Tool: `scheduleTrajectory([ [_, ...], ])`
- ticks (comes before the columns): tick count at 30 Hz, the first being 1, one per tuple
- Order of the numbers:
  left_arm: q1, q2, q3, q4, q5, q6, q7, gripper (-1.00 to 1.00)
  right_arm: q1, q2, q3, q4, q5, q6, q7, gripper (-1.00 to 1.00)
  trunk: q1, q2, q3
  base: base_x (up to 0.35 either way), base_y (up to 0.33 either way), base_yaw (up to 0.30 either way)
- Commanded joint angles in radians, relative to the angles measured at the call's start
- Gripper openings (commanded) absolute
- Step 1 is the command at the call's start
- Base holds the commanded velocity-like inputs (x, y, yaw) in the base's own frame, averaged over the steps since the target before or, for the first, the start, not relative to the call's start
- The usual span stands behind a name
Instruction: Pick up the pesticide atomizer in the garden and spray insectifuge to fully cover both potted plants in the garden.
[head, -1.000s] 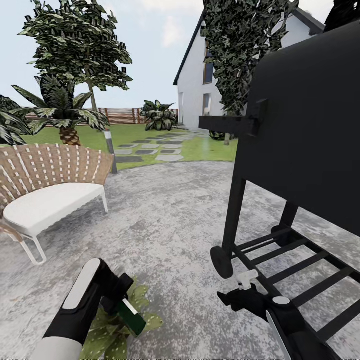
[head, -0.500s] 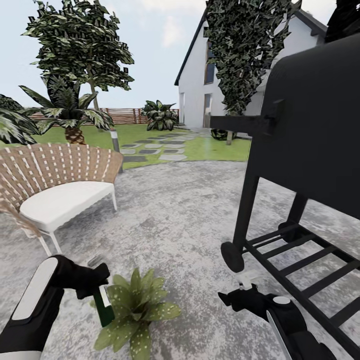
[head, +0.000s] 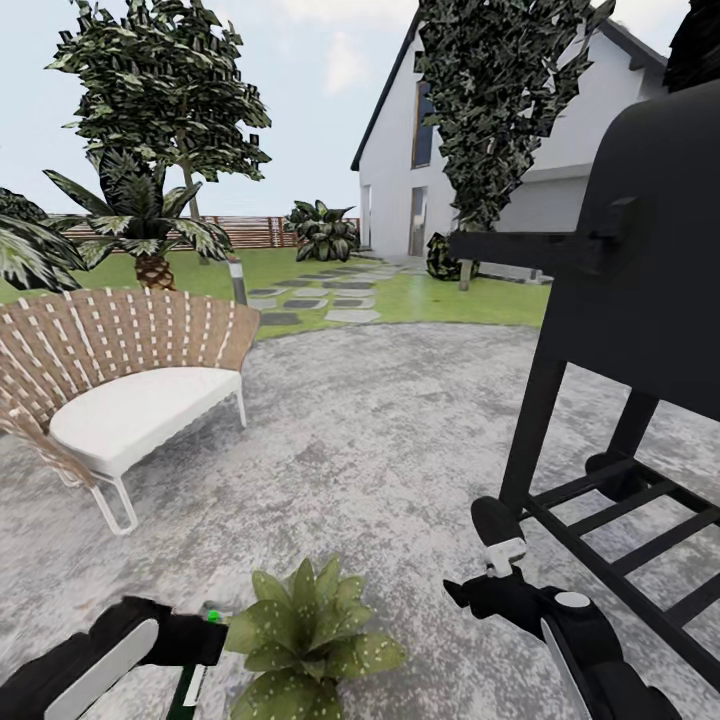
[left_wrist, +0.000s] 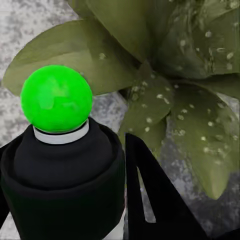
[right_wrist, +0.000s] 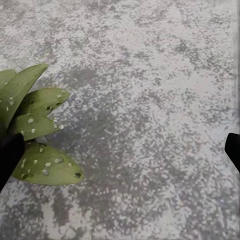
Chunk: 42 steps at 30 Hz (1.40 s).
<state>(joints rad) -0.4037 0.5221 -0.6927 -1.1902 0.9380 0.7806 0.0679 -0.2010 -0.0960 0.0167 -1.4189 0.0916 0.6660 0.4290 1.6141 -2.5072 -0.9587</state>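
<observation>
Down at the near edge of the grey stone patio (head: 380, 430), the left gripper (head: 195, 640) has its jaws clamped on the pesticide atomizer (head: 190, 680), holding it just beside the potted plant (head: 305, 635), on the plant's left. From the head camera the bottle shows as a dark green sliver with a strip of white label, and a tiny bright green dot sits at the spray head. The left wrist camera gives the close look: a glossy bright green ball tip (left_wrist: 56, 98) on a white collar, above a rounded black neck, with one black finger (left_wrist: 150, 200) right alongside it. The tip points at broad green leaves dotted with white speckles (left_wrist: 200, 120), very near the nozzle. The plant stands on the mottled stone as a low rosette; its pot is hidden under the leaves. Over on the other side, the right gripper (head: 490, 585) hovers above the patio with its jaws apart and nothing between them, and its wrist camera looks down on bare stone with a few speckled leaves (right_wrist: 35, 130) at the side. A black grill (head: 640, 300) on a wheeled frame stands at the patio's right edge, and a wicker chair with a white cushion (head: 120, 390) sits toward the left edge, well apart from the plant. Beyond lie lawn, stepping stones, trees, a wooden fence and a white house.
</observation>
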Motion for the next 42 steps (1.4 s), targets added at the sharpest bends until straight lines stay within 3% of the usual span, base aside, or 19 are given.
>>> scheduleTrajectory([
  [1,0.000,-0.004,-0.023,0.120,-0.130,-0.125,-0.182,-1.00,0.000,0.000,-0.004,0.001,-0.001,0.001,-0.002,1.00,0.000,0.000,0.000,0.023,0.012,0.000],
  [3,0.000,-0.008,-0.025,0.156,-0.151,-0.146,-0.207,-1.00,0.000,0.000,-0.004,0.001,-0.001,0.002,-0.001,1.00,0.000,0.000,0.000,0.007,0.003,0.000],
  [4,0.001,-0.004,-0.027,0.170,-0.154,-0.153,-0.190,-1.00,-0.001,-0.001,-0.005,0.000,-0.001,0.010,-0.001,1.00,0.000,0.000,0.000,0.001,0.106,0.000],
  [5,0.002,-0.004,-0.031,0.217,-0.158,-0.191,-0.187,-1.00,-0.001,-0.003,-0.023,-0.001,-0.001,0.030,-0.001,1.00,0.000,0.000,0.000,0.000,0.226,0.000],
  [6,0.006,-0.004,-0.055,0.285,-0.157,-0.316,-0.199,-1.00,-0.005,-0.003,-0.089,-0.001,-0.001,0.051,0.000,1.00,0.000,0.000,0.000,0.000,0.304,0.000],
  [8,0.010,-0.010,-0.097,0.315,-0.156,-0.377,-0.204,-1.00,-0.008,-0.002,-0.111,-0.001,-0.001,0.056,0.000,1.00,0.000,0.000,0.000,0.000,0.325,0.000],
  [10,0.014,-0.015,-0.126,0.368,-0.154,-0.395,-0.205,-1.00,-0.010,-0.002,-0.117,-0.001,-0.001,0.057,0.000,1.00,0.000,0.000,0.000,0.000,0.337,0.000],
  [12,0.015,-0.061,-0.131,0.447,-0.160,-0.400,-0.206,-1.00,-0.012,-0.003,-0.118,-0.002,-0.001,0.054,0.000,1.00,0.000,0.000,0.000,0.000,0.338,-0.004],
  [13,0.016,-0.069,-0.133,0.457,-0.161,-0.401,-0.206,-1.00,-0.012,-0.003,-0.118,-0.002,-0.001,0.055,0.000,1.00,0.000,0.000,0.000,0.000,0.339,-0.097],
  [21,0.016,-0.103,-0.135,0.473,-0.162,-0.439,-0.209,-1.00,-0.017,-0.003,-0.116,-0.002,-0.001,0.058,0.000,1.00,0.000,0.000,0.000,0.022,0.338,-0.277],
  [23,0.016,-0.103,-0.136,0.474,-0.163,-0.480,-0.208,-1.00,-0.017,-0.003,-0.115,-0.002,-0.001,0.057,0.000,1.00,0.000,0.000,0.000,0.038,0.121,-0.211],
  [25,0.015,-0.109,-0.136,0.465,-0.173,-0.477,-0.200,-1.00,-0.017,-0.002,-0.112,-0.002,-0.001,0.057,0.000,1.00,0.000,0.000,0.000,0.008,0.025,-0.050],
  [26,0.014,-0.112,-0.134,0.462,-0.200,-0.461,-0.199,-1.00,-0.017,-0.002,-0.098,-0.002,-0.001,0.057,0.000,1.00,0.000,0.000,0.000,0.002,0.008,-0.015],
  [27,0.012,-0.125,-0.128,0.448,-0.270,-0.424,-0.201,-1.00,-0.017,-0.001,-0.054,-0.002,0.000,0.057,-0.001,1.00,0.000,0.000,0.000,0.001,0.002,-0.004],
  [30,0.007,-0.128,-0.120,0.398,-0.301,-0.352,-0.203,-1.00,-0.017,-0.002,-0.031,-0.002,0.000,0.057,-0.002,1.00,0.000,0.000,0.000,0.000,0.001,-0.001],
  [32,-0.001,-0.132,-0.113,0.384,-0.309,-0.307,-0.183,-1.00,-0.017,-0.002,-0.029,-0.001,0.000,0.057,-0.003,1.00,0.000,0.000,0.000,0.000,0.000,0.000],
  [37,-0.015,-0.122,-0.105,0.356,-0.312,-0.300,-0.179,-1.00,-0.017,-0.002,-0.030,-0.002,0.000,0.057,-0.003,1.00,0.000,0.000,0.000,0.000,0.000,0.000],
  [40,-0.015,-0.102,-0.103,0.257,-0.312,-0.300,-0.181,-1.00,-0.017,-0.002,-0.030,-0.001,0.000,0.057,-0.003,1.00,0.000,0.000,0.000,0.000,0.000,0.000],
  [42,-0.015,-0.099,-0.105,0.236,-0.312,-0.298,-0.181,-1.00,-0.016,-0.002,-0.030,-0.001,0.000,0.057,-0.003,1.00,0.000,0.000,0.000,0.000,0.000,0.000],
])
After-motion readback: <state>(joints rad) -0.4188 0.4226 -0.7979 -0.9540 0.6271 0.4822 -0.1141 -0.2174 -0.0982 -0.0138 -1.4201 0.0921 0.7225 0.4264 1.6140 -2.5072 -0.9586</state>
